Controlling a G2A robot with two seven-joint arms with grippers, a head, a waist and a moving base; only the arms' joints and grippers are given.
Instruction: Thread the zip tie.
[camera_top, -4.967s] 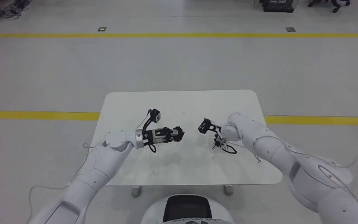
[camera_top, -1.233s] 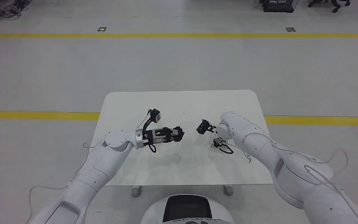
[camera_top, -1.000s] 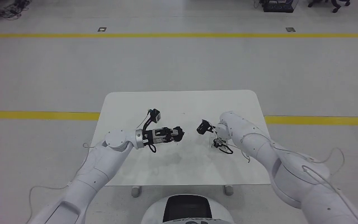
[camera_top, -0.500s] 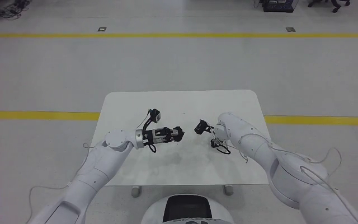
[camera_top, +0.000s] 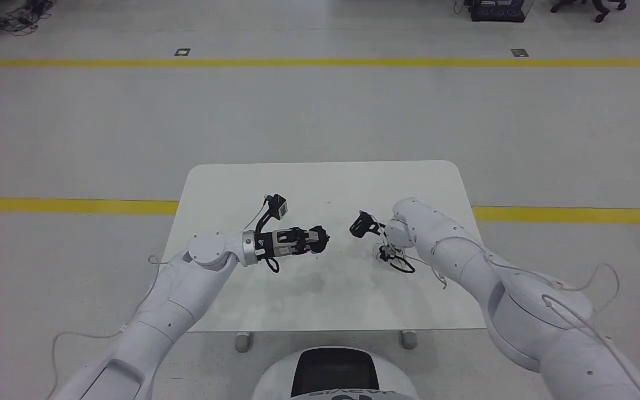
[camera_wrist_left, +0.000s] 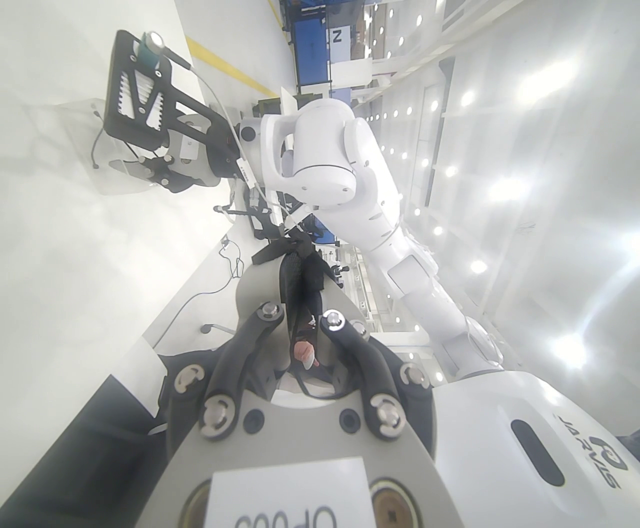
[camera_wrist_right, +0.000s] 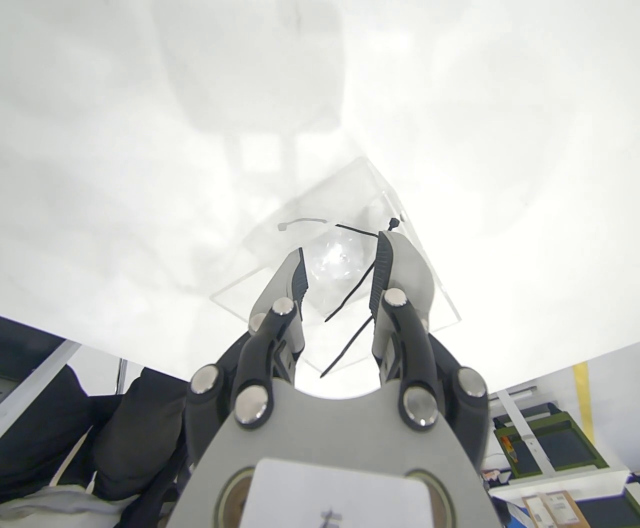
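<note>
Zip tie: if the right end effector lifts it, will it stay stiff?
Probably floppy and light: the zip tie is thin and lies curved. It may slide when pushed, since the clear plate under it looks smooth.

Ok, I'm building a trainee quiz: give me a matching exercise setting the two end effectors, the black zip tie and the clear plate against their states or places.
Things:
1. left end effector
2. right end effector
3. black zip tie
4. clear plate

States or places:
A. lies on the clear plate
B. open
C. rests on the white table
D. shut

Pairs: 1-D, 2-B, 3-A, 4-C.
</note>
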